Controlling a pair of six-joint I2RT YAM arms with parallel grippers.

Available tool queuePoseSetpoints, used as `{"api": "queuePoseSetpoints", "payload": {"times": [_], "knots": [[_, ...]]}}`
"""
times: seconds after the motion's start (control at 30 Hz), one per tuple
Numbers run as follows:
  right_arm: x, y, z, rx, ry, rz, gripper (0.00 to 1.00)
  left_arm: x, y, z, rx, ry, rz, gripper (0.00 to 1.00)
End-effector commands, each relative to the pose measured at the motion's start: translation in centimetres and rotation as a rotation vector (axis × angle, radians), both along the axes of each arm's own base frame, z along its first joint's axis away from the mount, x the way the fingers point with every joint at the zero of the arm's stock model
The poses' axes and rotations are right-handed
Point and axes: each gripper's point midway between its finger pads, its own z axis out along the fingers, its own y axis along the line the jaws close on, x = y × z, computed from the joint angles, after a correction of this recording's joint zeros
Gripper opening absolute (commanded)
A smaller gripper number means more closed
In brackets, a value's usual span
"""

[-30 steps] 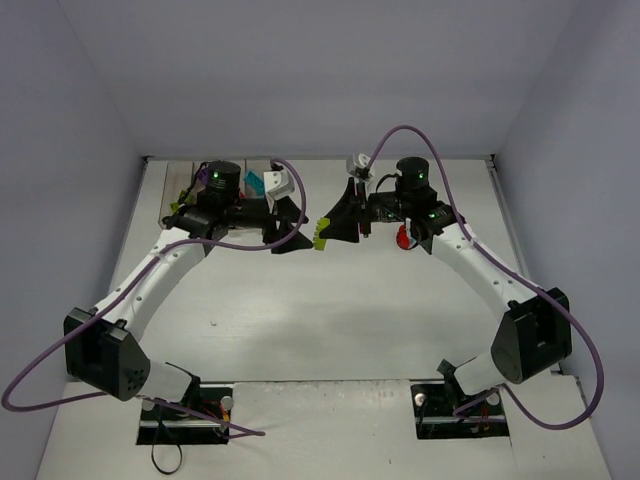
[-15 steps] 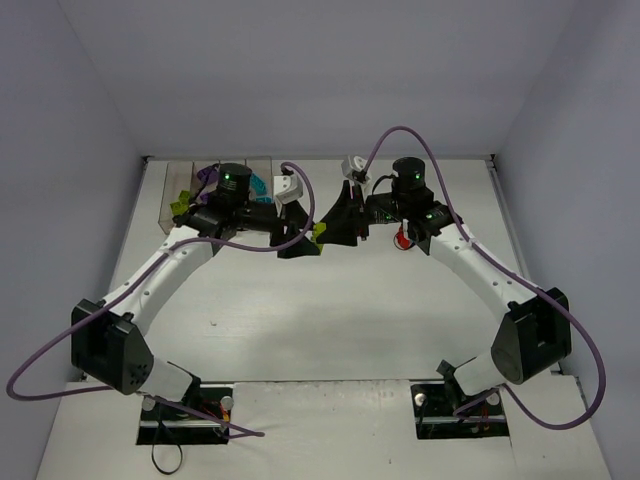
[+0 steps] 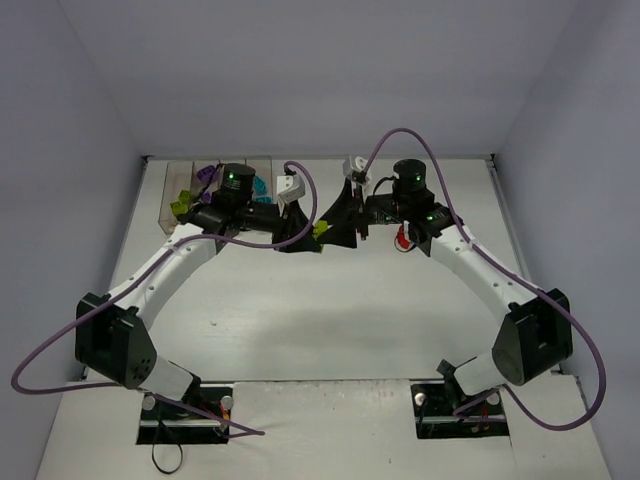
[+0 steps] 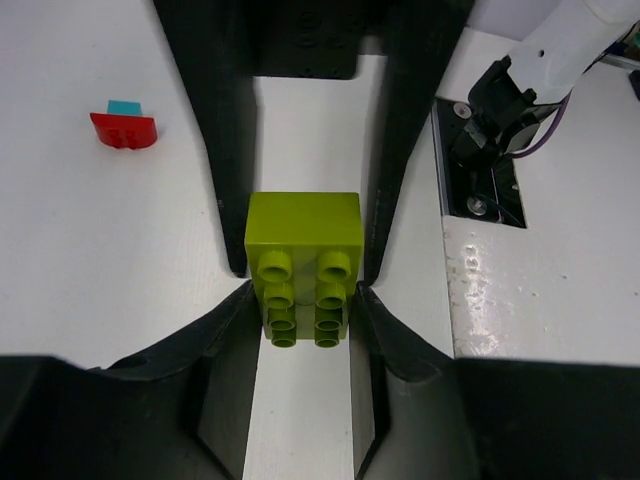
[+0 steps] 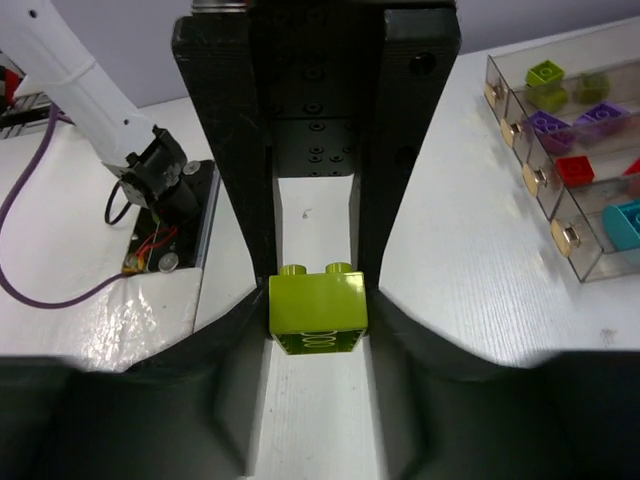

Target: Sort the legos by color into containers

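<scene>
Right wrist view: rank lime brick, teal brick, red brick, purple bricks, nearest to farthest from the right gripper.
1. lime brick, between the right gripper fingers
2. teal brick, right edge, lowest
3. red brick, above it
4. purple bricks, higher still

Lime green brick (image 4: 303,240), studs facing the camera, is clamped by the left gripper alone. Left gripper (image 4: 304,300): dark blurred fingers close against the brick's near sides. Right gripper (image 4: 304,262): reaches in from beyond the brick, fingers opening away from both its flanks. Up-left of the brick, well apart, a red brick (image 4: 123,130) with a teal piece lies on the white tabletop (image 4: 110,250). Right of the brick: arm base (image 4: 490,120), purple cable.
</scene>
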Motion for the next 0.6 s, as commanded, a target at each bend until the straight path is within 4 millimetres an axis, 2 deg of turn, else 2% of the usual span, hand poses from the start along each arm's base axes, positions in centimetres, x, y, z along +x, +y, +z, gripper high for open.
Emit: {"api": "queuePoseSetpoints", "payload": {"times": [0.0, 0.13, 0.2, 0.3, 0.33, 0.37, 0.4, 0.43, 0.53, 0.57], "knots": [[0.5, -0.4, 2.7, 0.045, -0.140, -0.061, 0.53, 0.8, -0.4, 1.9, -0.028, -0.065, 0.005, 0.00], [2.4, -1.9, 2.5, 0.028, -0.137, -0.180, 0.76, 1.9, 0.5, 0.7, 0.017, -0.069, 0.054, 0.00], [3.8, -3.4, 2.8, 0.022, -0.150, -0.274, 0.82, 2.9, 1.2, 0.0, 0.044, -0.055, 0.101, 0.00], [5.9, -5.7, 3.0, 0.009, -0.147, -0.427, 0.82, 5.4, 3.4, -0.7, 0.069, -0.039, 0.213, 0.00], [6.4, -6.2, 2.7, 0.006, -0.121, -0.469, 0.83, 7.5, 5.2, -1.2, 0.094, -0.016, 0.327, 0.00], [7.5, -7.3, 2.7, -0.002, -0.113, -0.559, 0.88, 9.0, 6.2, -1.1, 0.091, -0.022, 0.394, 0.00], [8.2, -8.2, 2.5, -0.001, -0.073, -0.620, 1.00, 10.3, 7.3, -1.2, 0.097, -0.012, 0.462, 0.00], [8.6, -8.7, 2.2, 0.005, -0.017, -0.661, 1.00, 12.8, 10.1, -1.5, 0.120, 0.015, 0.631, 0.00], [9.2, -10.0, 0.6, -0.012, 0.055, -0.752, 1.00, 16.9, 15.0, -1.3, 0.154, 0.021, 0.915, 0.00], [8.9, -10.4, -0.2, -0.018, 0.073, -0.771, 1.00, 18.5, 18.4, -1.8, 0.208, 0.016, 1.071, 0.00]]}}
